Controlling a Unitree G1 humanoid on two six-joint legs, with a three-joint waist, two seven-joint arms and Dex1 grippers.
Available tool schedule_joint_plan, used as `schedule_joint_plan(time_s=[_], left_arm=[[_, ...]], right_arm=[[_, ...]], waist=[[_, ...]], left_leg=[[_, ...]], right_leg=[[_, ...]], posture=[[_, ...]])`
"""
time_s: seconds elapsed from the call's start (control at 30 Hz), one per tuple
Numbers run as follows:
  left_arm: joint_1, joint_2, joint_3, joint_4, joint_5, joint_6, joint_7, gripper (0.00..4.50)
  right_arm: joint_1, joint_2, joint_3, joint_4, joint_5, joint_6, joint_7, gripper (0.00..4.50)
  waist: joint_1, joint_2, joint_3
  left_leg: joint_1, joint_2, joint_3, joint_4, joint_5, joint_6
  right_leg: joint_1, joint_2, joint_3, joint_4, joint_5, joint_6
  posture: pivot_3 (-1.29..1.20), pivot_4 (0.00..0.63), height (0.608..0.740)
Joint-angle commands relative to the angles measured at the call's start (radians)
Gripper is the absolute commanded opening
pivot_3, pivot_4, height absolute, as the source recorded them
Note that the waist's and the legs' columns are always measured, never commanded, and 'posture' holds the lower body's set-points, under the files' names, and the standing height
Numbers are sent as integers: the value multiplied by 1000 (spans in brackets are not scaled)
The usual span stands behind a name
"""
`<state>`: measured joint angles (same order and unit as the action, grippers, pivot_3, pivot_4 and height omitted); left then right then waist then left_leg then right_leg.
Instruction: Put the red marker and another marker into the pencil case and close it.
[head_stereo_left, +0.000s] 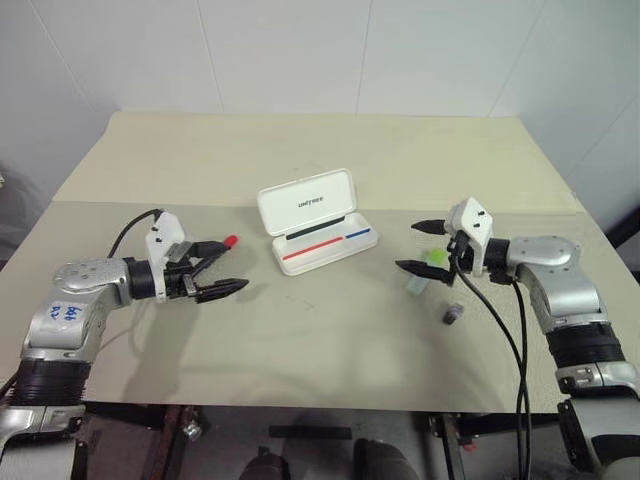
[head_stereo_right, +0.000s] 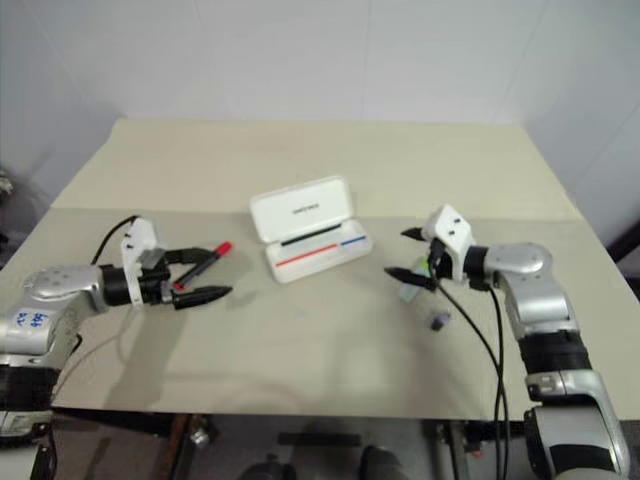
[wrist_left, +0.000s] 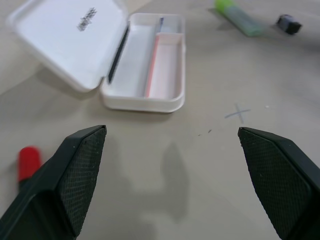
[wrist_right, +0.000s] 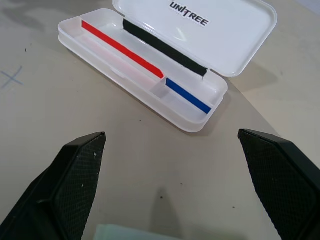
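The pencil case (head_stereo_left: 318, 243) lies open at the table's middle, its lid tilted back and its tray empty. The red marker (head_stereo_left: 231, 241) lies on the table to its left; its red cap shows, and its dark barrel shows between my left gripper's fingers. That gripper hovers open just over the marker, holding nothing. The other marker (head_stereo_left: 427, 268), light green, lies to the right of the case beneath my right gripper (head_stereo_left: 406, 246), which is open and empty. The left wrist view shows the red cap (wrist_left: 28, 162) beside one finger (wrist_left: 80, 175).
A small dark cap-like piece (head_stereo_left: 452, 314) lies near the green marker, toward the front edge. A faint pencil cross (wrist_left: 238, 113) marks the table in front of the case. Black cables run along both forearms. A wall stands behind the table.
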<state>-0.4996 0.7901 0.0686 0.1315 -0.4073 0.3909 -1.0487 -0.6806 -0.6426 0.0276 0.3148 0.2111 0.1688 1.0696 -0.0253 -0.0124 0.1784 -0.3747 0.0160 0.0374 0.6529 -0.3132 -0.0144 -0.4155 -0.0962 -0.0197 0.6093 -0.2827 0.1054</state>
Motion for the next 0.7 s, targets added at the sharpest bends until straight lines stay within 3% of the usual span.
schedule_joint_plan(time_s=[0.03, 0.3, 0.7], left_arm=[[-70, -16, -13, 29, 18, -36, -26, 4487], [-200, -115, -87, 166, 79, -96, -49, 4487], [-326, -222, -154, 405, 174, -213, -107, 4487]], right_arm=[[-9, 13, -43, -62, 35, 8, -32, 4500], [8, 43, -52, -117, 60, 18, -73, 4500], [194, 31, -96, -266, 79, 49, -142, 4500]], waist=[[0, 0, 0], [1, 0, 0], [21, -1, 1]], left_leg=[[0, 0, 0, 1, 0, 0], [-1, -1, 0, 5, 0, 0], [-2, -1, 2, 11, -2, 3]], right_leg=[[0, 0, 0, 0, 0, 0], [0, 1, 1, 3, 1, 2], [1, 1, 2, 3, 3, 5]], posture=[[0, 150, 740], [0, 150, 740], [0, 150, 740]])
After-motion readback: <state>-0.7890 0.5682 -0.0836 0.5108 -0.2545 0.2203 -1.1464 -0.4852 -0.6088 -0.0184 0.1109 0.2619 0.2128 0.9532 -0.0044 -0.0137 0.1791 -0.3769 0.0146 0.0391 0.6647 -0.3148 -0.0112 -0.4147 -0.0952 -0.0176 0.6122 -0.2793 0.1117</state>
